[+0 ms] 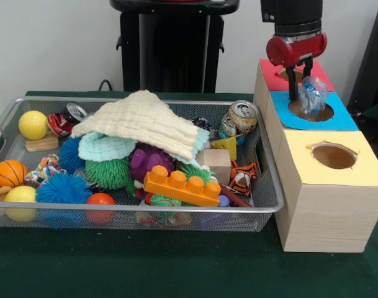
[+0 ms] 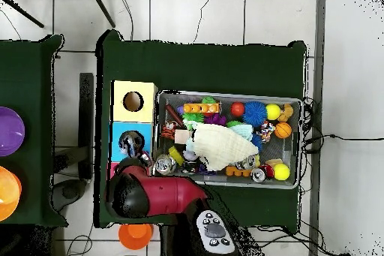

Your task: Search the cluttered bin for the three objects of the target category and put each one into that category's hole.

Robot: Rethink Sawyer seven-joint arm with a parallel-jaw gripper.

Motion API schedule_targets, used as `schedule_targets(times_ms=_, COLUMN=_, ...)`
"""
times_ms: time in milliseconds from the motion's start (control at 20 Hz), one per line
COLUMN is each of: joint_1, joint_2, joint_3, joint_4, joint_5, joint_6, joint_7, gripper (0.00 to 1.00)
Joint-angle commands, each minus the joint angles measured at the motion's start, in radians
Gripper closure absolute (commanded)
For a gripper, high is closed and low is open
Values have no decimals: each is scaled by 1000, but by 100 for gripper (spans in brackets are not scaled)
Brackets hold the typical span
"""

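My gripper (image 1: 300,87) hangs at the right, above the row of wooden boxes, shut on a see-through crinkled plastic bottle (image 1: 313,96) with blue bits. The bottle hangs over the blue-surrounded hole (image 1: 310,113), just in front of the red-surrounded hole (image 1: 289,76), which the gripper partly hides. In the overhead view the bottle (image 2: 132,145) sits over the blue square and the red arm (image 2: 154,193) covers most of the red surround (image 2: 113,169). The wire mesh bin (image 1: 145,211) lies left of the boxes. No other bottle shows in it.
The bin holds a cream cloth (image 1: 142,121), drink cans (image 1: 240,118), spiky balls (image 1: 61,189), an orange toy brick (image 1: 182,185), a wooden cube (image 1: 215,162) and yellow balls (image 1: 33,124). The yellow-surrounded hole (image 1: 334,155) is nearest the camera. Purple and orange bowls (image 2: 9,130) stand on a side table.
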Motion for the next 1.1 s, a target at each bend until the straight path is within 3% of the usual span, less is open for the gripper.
schedule_targets(times_ms=50, joint_1=8, joint_2=36, joint_3=-63, joint_4=-14, joint_5=40, joint_6=108, joint_7=226, gripper=100)
schedule_targets(times_ms=150, joint_1=7, joint_2=37, joint_3=-62, joint_4=-13, joint_5=41, joint_6=96, joint_7=226, gripper=100)
schedule_targets(times_ms=200, joint_1=7, joint_2=38, joint_3=-62, joint_4=-13, joint_5=42, joint_6=93, joint_7=224, gripper=0)
schedule_targets(times_ms=900, joint_1=2, joint_2=39, joint_3=-55, joint_4=-20, joint_5=38, joint_6=59, joint_7=224, gripper=0)
schedule_targets(times_ms=1100, joint_1=-17, joint_2=-28, joint_3=-66, joint_4=-4, joint_5=32, joint_6=82, joint_7=217, gripper=0)
